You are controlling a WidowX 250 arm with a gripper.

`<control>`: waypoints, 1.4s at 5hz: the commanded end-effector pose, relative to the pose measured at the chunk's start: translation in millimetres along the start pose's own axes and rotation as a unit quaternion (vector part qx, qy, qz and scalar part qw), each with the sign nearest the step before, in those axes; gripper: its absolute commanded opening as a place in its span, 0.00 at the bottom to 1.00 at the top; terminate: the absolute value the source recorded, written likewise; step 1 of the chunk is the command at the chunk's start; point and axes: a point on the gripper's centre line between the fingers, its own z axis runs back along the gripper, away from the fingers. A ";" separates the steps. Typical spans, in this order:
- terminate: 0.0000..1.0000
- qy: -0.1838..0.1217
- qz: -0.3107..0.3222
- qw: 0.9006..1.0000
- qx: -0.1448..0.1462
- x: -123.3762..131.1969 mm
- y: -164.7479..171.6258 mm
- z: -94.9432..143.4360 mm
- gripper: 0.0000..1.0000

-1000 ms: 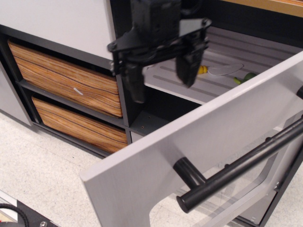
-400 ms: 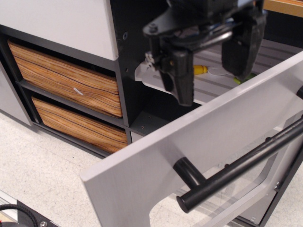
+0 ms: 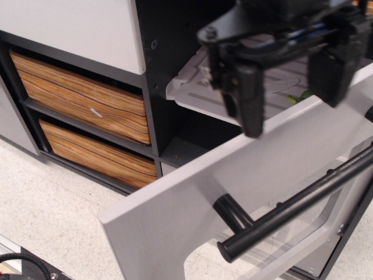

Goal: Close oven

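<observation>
The oven door [image 3: 245, 192] is light grey and hangs open, swung out to the side, with a thick black bar handle [image 3: 297, 201] and a clear window at its lower right. Behind it the grey ribbed shelf [image 3: 195, 87] shows inside the dark oven cavity. My black gripper [image 3: 291, 111] is open, its two fingers spread wide, hovering just above the door's top edge at the upper right. Its left finger [image 3: 247, 102] overlaps the door's edge in the view. It holds nothing. A small green item [image 3: 300, 96] on the shelf peeks between the fingers.
Two wood-grain drawers [image 3: 81, 96] sit stacked at the left in a dark frame, under a white panel [image 3: 70, 23]. A speckled light floor [image 3: 52, 216] lies below. A black cable and plate corner [image 3: 23, 265] show at the bottom left.
My gripper has moved steadily to the right and a little higher, from above the shelf's left part to over the door's top edge. The door has not moved.
</observation>
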 end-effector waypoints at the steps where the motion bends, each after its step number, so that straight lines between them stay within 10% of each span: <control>1: 0.00 0.031 0.034 0.999 -0.012 -22.7 -16.5 9.5 1.00; 3: 0.00 -0.027 0.048 0.998 0.002 6.1 -10.9 -27.8 1.00; 5: 0.00 -0.075 0.081 0.993 -0.033 46.0 -12.4 -15.7 1.00; 7: 0.00 -0.061 0.027 0.997 -0.045 63.7 -7.0 4.0 1.00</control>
